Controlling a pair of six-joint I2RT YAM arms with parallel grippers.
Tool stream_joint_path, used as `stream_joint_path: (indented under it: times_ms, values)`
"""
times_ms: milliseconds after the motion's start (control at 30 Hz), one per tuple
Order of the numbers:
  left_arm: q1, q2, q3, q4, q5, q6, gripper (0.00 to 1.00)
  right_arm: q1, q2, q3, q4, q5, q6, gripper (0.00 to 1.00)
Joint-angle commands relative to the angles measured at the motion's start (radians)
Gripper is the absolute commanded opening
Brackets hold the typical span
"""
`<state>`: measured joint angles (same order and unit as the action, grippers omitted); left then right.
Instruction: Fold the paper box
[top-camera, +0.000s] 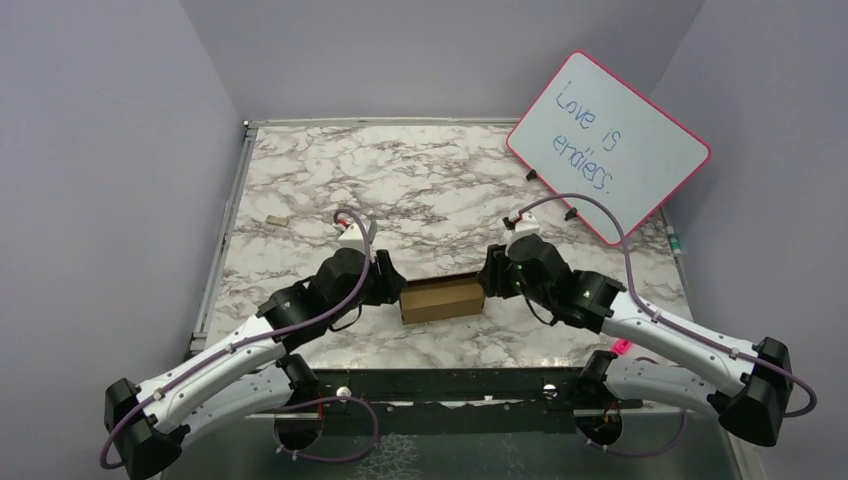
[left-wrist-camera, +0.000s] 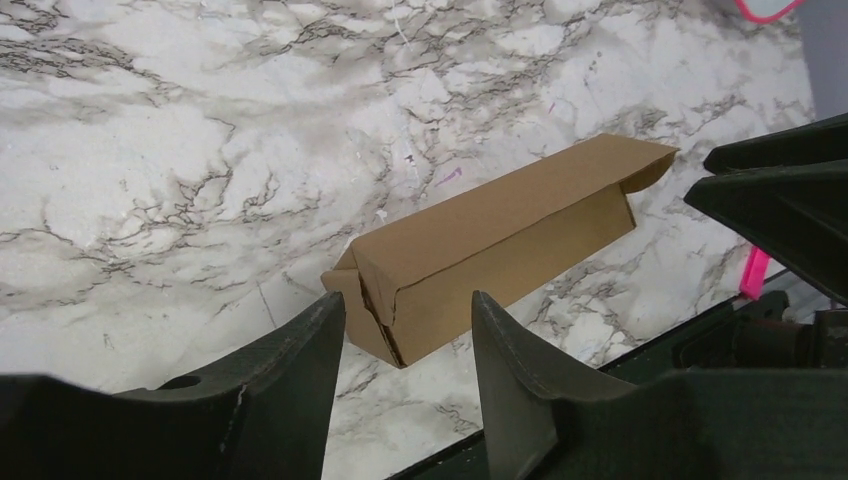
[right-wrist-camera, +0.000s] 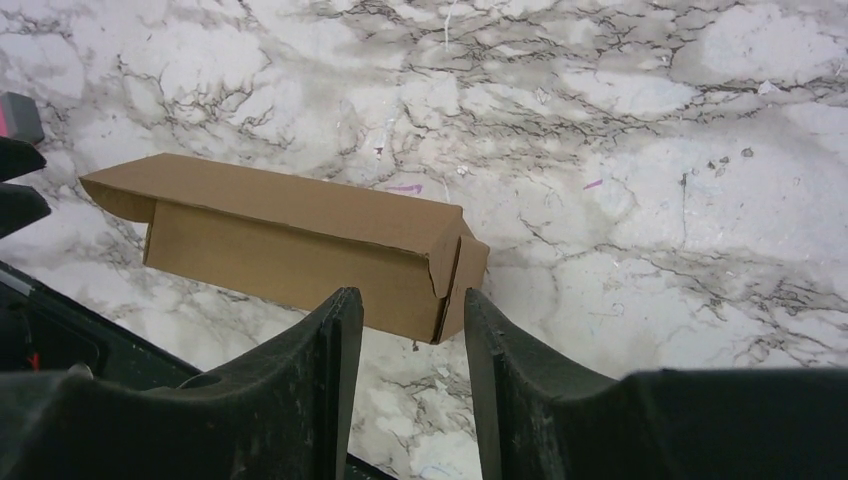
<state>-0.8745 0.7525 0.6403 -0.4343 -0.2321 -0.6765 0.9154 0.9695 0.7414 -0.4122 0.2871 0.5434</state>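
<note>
While the paper box (top-camera: 441, 298) lies on the worktop (top-camera: 420, 180), I see the left pincer (left-wrist-camera: 408, 302) and the right pincer (right-wrist-camera: 407, 296) both spread, one at each end.

Top view: high above near edge, looking down on whole worktop (top-camera: 420, 180). Wrist views: close, low, aimed at opposite ends of box (left-wrist-camera: 480, 250); all three share it.
</note>
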Motion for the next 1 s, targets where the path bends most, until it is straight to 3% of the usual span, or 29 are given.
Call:
stream_joint_path:
  times_ms: [0,500,667,967]
  values:
    - [-0.005,0.071,0.032,-0.032,0.013,0.015,0.48,0.0,0.052,0.053,-0.005,0.035,-0.03,0.45]
    - [-0.005,0.165,0.058,-0.02,0.04,0.054,0.24,0.0,0.112,0.014,0.061,0.062,-0.042,0.21]
    - [-0.004,0.199,0.061,-0.016,0.058,0.054,0.01,0.0,0.127,0.005,0.052,0.049,-0.028,0.04]
    - [-0.047,0.203,-0.005,0.005,0.079,-0.017,0.0,0.0,0.085,-0.08,0.065,-0.005,0.009,0.01]
